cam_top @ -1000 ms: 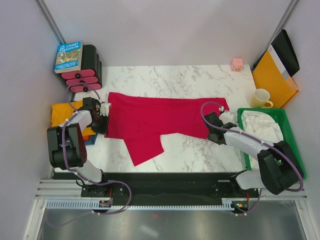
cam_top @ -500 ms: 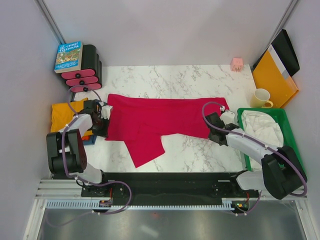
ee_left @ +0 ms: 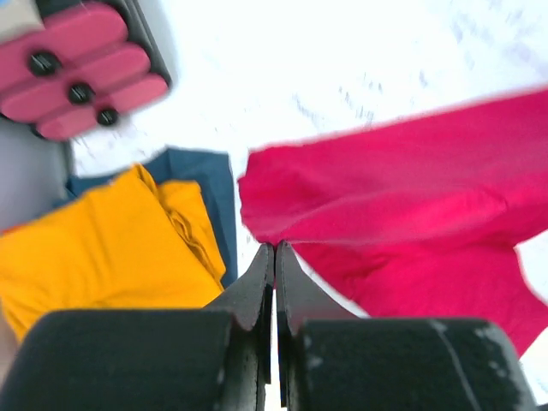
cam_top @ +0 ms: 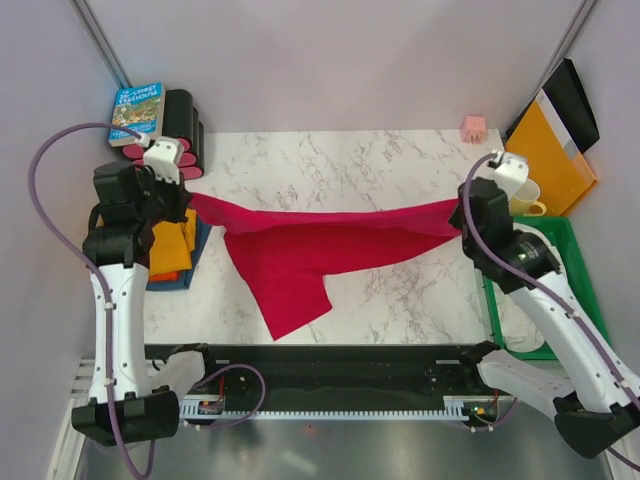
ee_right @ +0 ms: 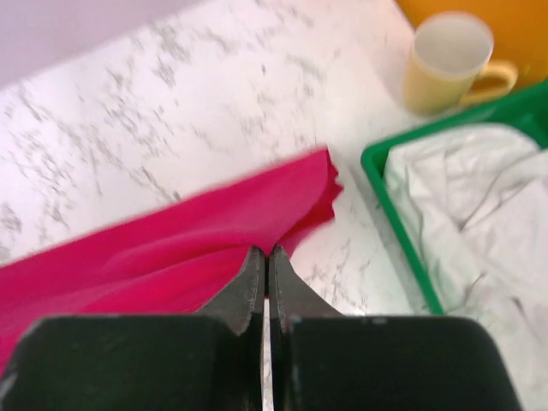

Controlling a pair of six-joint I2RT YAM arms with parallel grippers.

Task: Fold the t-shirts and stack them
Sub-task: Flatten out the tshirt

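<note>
with the left gripper [ee_left: 275, 248] and right gripper [ee_right: 266, 253] each pinched shut on an end of the crimson t-shirt [cam_top: 320, 245], strung from 9 to 3 o'clock over the marble table [cam_top: 400, 160], carry both ends level and taut so the flap trailing toward 7 o'clock lies flat.

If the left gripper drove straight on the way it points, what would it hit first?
Most likely the crimson red t-shirt, bunched right at the shut tips of the left gripper. Beyond that lies bare white marble tabletop, though depth is unclear.
</note>
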